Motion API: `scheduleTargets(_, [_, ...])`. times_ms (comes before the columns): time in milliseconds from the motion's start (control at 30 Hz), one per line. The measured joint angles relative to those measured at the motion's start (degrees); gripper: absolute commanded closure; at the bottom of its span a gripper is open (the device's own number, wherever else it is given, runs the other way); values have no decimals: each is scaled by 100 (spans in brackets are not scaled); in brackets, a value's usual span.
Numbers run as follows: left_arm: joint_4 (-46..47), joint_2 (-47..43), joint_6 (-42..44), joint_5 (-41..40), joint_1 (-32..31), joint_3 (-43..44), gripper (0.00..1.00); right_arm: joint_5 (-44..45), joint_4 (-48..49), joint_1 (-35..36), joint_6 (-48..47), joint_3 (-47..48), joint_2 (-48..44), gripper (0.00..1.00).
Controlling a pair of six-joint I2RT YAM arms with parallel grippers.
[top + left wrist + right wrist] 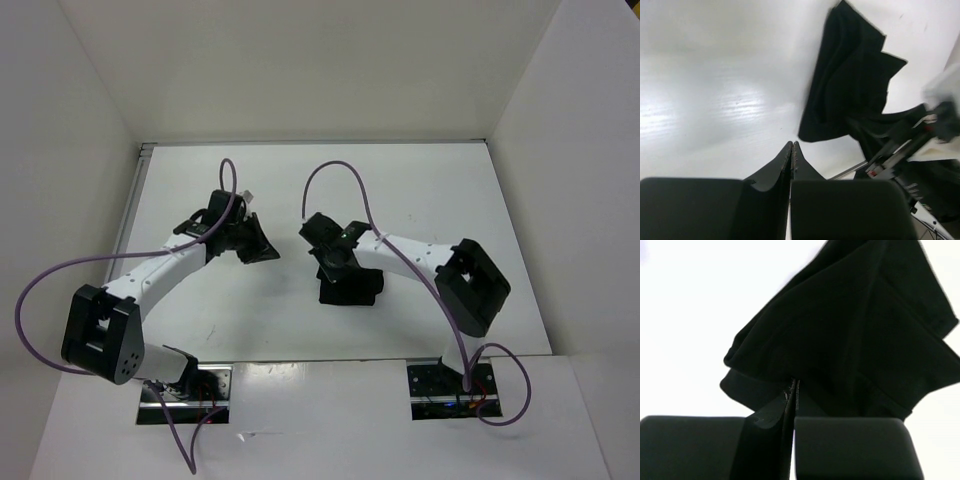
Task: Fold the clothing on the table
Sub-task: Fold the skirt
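Since right fingers (791,387) sit shut at clothing (855,330) edge, grip unconfirmed, left fingers (791,150) shut empty, lift slow and verify fabric follows.

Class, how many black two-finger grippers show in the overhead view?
2. Left gripper: shut, over bare white table, left of centre. Right gripper: shut, at the black fabric clothing, centre. None seems hidden.

A glossy white table (430,190) is bordered by white walls (60,120) at left, right and far sides. Black clothing (352,292) (bunched, not spread flat) is seen lying right of centre.
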Motion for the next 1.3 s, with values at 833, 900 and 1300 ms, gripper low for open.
scheduleTargets(833, [35, 129, 42, 514, 2, -114, 100, 1224, -463, -1805, 1353, 496, -695, 51])
scheduleTargets(900, [118, 238, 42, 601, -28, -114, 99, 933, -461, -1773, 1429, 505, -800, 51])
scheduleTargets(1300, [365, 588, 192, 942, -229, 28, 95, -1108, -472, -1744, 2437, -879, -866, 53])
